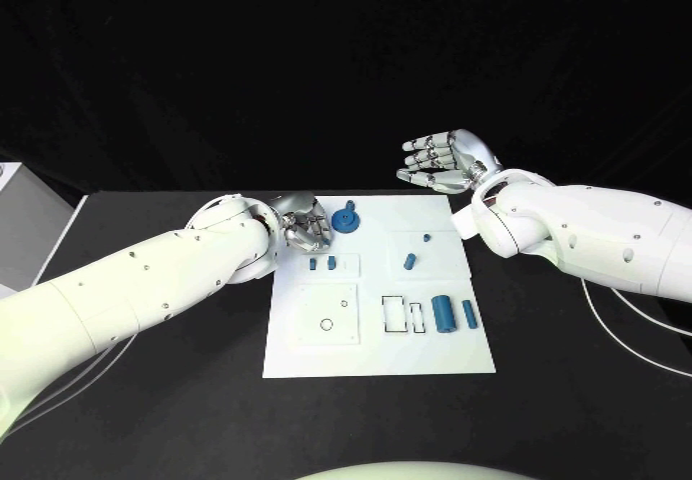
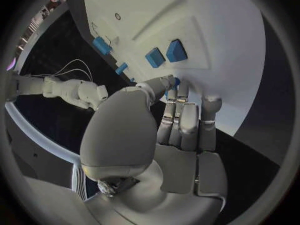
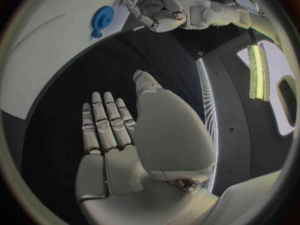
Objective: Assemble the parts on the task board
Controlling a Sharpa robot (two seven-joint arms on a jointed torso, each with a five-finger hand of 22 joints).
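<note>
The white task board (image 1: 378, 345) lies in the middle of the table. My left hand (image 1: 306, 222) is at its far left corner, fingers curled down onto the board (image 2: 206, 30), and pinches a small blue part (image 2: 177, 80) at the fingertips. A blue gear (image 1: 346, 218) stands just right of that hand and is also seen from the right wrist (image 3: 102, 19). Two small blue pieces (image 1: 323, 264) lie just nearer than the hand. My right hand (image 1: 447, 160) hovers beyond the board's far right corner, fingers straight, holding nothing (image 3: 106, 130).
More blue pieces lie on the board: two small ones (image 1: 410, 261) (image 1: 426, 238) mid-board, two larger cylinders (image 1: 443, 313) (image 1: 469, 312) at the right beside outlined slots (image 1: 394, 312). A grey-white box (image 1: 22, 225) stands at the table's left edge.
</note>
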